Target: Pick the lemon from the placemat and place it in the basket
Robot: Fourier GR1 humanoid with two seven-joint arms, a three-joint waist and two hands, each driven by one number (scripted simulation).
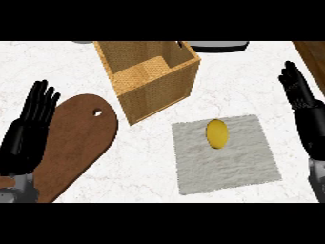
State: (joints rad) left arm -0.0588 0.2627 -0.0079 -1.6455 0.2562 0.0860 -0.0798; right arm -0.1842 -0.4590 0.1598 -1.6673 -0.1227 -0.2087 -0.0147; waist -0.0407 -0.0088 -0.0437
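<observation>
Closest to the camera is the left robot hand [25,131], coming in at the lower left with its fingers straight and pointing up, palm flat, holding nothing. It sits partly over the brown wooden cutting board [77,138], the long rounded one with a small hole near its top end.

Now the main thing: the lemon [217,133] is lying on the placemat [225,162], up in the top half of it, standing lengthwise and a bit left of the mat's middle. Nothing is touching it. The placemat is a pale grey cloth rectangle, lying slightly skewed on the white marbled counter [38,62].

Just up and left of the mat is the basket [157,83], a woven tan box with an open top, turned at an angle so one corner points toward the lemon. It's close to the mat's top left corner but not on it. The cutting board is just to the basket's left.

The right robot hand [302,102] is over at the right edge, fingers also straight and up, empty, well apart from the lemon.

At the top edge behind the basket there's some grey-white object [221,46], can't tell what it is.
</observation>
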